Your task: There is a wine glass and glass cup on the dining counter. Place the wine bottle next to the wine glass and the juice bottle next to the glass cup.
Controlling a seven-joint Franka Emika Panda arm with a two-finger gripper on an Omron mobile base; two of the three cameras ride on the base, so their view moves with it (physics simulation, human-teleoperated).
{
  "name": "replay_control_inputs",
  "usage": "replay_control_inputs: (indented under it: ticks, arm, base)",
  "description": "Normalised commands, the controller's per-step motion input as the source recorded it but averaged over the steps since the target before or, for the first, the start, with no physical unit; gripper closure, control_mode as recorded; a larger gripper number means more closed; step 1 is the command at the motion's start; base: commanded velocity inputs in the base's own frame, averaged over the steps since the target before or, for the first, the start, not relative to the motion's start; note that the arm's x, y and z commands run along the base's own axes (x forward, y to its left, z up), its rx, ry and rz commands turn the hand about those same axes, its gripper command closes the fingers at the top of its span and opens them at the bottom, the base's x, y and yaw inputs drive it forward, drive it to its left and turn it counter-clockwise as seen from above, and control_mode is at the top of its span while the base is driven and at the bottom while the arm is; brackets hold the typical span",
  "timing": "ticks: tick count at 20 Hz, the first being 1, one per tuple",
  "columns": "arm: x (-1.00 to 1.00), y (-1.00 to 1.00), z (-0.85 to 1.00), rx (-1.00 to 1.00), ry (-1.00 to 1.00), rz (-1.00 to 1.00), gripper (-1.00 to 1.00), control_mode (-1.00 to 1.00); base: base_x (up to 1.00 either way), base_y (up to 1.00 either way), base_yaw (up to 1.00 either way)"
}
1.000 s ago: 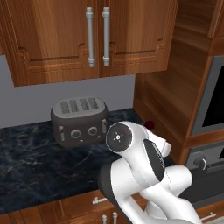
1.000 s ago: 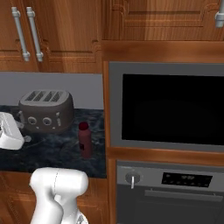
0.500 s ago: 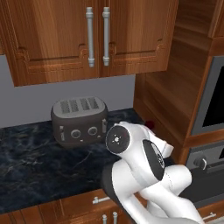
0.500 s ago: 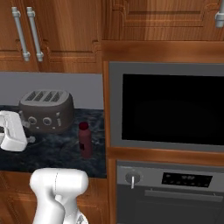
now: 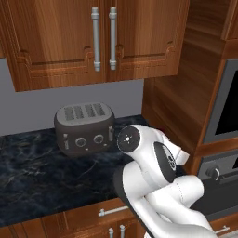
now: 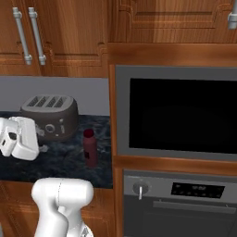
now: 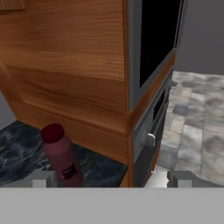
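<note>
juice bottle (image 6: pixel 90 148): you see it upright on the dark marbled counter (image 6: pixel 60 159), long axis vertical, red cap up, close to the wooden oven cabinet (image 6: pixel 112 115).
toaster (image 6: pixel 50 116): at the bottle's 10 o'clock in the right base view, apart from it.
gripper (image 7: pixel 109 179): your pincer stands wide, holding nothing; in the hand view the bottle (image 7: pixel 61 156) rises beside the 9 o'clock fingertip (image 7: pixel 40 179).
</note>
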Motion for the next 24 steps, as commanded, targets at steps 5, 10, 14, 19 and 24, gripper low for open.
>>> replay_control_inputs:
  ticks: [5, 10, 14, 19, 24]
  arm:
    - [0.16, -0.32, -0.23, 0.00, -0.05, -0.02, -1.00, -1.00]
    - [0.23, -0.28, -0.21, 0.00, -0.05, 0.00, -1.00, -1.00]
    - [0.30, -0.07, -0.19, -0.03, -0.06, 0.00, -1.00, -1.00]
    - [0.30, -0.03, -0.16, -0.05, -0.05, 0.00, -1.00, -1.00]
    - [0.27, -0.04, -0.15, -0.01, -0.05, 0.00, -1.00, -1.00]
  base:
    - [0.00, 0.00, 0.00]
    - [0.00, 0.00, 0.00]
    - [0.00, 0.00, 0.00]
    - [0.00, 0.00, 0.00]
    - [0.00, 0.00, 0.00]
